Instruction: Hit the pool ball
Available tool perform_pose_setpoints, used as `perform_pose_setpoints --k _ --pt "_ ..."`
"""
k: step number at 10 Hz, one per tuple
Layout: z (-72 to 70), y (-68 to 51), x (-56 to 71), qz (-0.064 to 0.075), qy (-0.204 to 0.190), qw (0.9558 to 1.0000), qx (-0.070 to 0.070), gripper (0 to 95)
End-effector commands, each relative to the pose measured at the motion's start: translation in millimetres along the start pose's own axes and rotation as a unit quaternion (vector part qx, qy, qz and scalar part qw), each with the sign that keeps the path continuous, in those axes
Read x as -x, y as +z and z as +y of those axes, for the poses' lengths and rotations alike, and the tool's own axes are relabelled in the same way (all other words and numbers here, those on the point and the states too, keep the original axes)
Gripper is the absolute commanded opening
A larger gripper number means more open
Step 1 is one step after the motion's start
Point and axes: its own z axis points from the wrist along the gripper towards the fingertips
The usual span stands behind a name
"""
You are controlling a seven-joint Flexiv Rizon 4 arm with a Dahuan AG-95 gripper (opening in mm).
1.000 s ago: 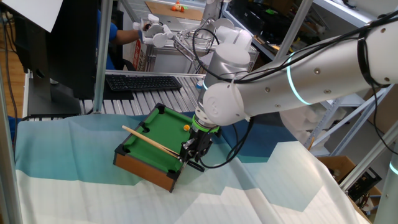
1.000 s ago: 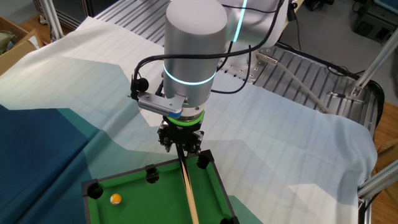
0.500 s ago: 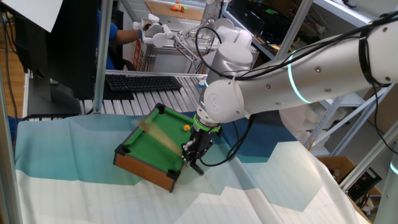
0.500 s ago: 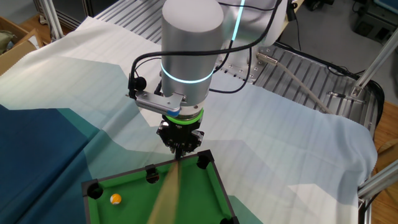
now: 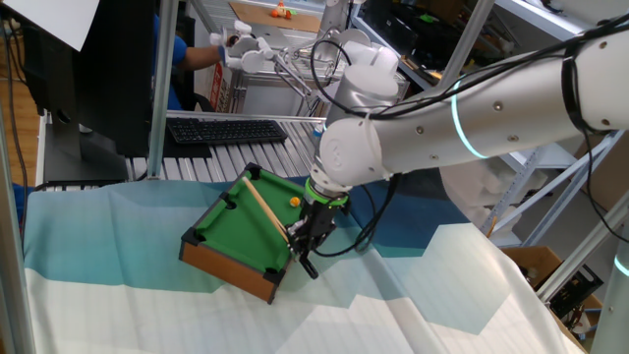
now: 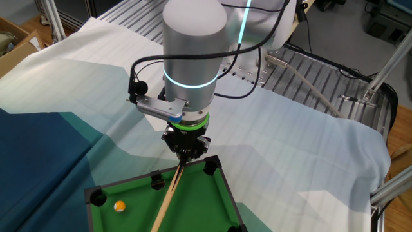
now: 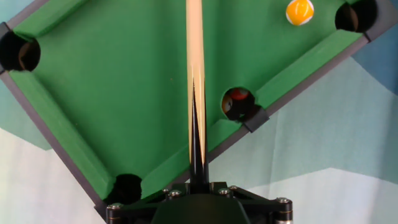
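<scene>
Pool ball, orange-yellow and glossy, is sitting on the green felt of the small pool table, close to a corner pocket and a little in from the rail. In one fixed view the ball is lying near the table's far side, just beside the arm's wrist; in the other fixed view it is resting near a corner pocket.

A wooden cue stick is lying over the felt, running straight away from the hand, and is passing to the left of the ball without touching it. A side pocket is sitting just to the right of the stick's dark lower section. In one fixed view the stick is crossing the table diagonally.

The gripper is pinching the butt end of the stick at the table's near edge, fingers pressed together on it, as the other fixed view shows. The white robot arm is reaching down over a blue and white cloth covering the work surface.
</scene>
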Motion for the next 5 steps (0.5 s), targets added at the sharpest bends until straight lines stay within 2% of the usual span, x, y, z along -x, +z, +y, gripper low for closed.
perform_pose_setpoints --k 1,4,5 --pt "1.0 -20.0 -5.1 0.008 0.024 0.9997 0.003 0.0" --pt "8.3 -45.6 -15.7 0.009 0.063 0.9980 -0.008 0.0" --pt "14.0 -55.2 -22.2 0.011 0.101 0.9948 -0.009 0.0"
